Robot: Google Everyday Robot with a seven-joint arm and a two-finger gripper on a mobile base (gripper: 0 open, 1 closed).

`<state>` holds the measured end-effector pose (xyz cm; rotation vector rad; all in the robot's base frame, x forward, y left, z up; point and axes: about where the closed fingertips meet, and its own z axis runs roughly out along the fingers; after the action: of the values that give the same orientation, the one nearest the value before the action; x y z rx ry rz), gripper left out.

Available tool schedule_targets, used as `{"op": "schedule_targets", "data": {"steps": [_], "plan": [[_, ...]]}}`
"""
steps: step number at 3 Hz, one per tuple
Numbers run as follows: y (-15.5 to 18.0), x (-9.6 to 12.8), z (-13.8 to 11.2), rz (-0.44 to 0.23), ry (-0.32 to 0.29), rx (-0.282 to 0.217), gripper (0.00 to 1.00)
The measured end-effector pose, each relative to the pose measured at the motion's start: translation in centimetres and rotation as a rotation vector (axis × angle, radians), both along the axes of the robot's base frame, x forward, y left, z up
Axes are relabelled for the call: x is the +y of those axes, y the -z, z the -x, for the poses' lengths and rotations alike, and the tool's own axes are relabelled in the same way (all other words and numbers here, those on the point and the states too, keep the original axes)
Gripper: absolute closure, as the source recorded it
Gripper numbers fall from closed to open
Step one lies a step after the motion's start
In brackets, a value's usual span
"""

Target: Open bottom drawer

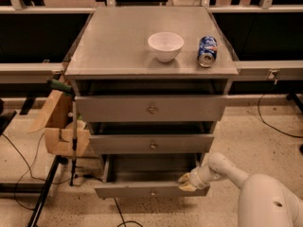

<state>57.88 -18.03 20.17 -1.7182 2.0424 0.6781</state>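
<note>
On the worktop (118,41), the can (207,51) lies at 3 o'clock of the bowl (165,45). The hand (188,182) is at the bottom drawer (142,191)'s 3 o'clock end.
</note>
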Motion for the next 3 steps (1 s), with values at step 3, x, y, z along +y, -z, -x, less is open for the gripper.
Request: {"op": "schedule_targets", "data": {"steps": [3], "plan": [[1.5,-3.2,3.7,0.194,0.029,-0.05,0.0]]}}
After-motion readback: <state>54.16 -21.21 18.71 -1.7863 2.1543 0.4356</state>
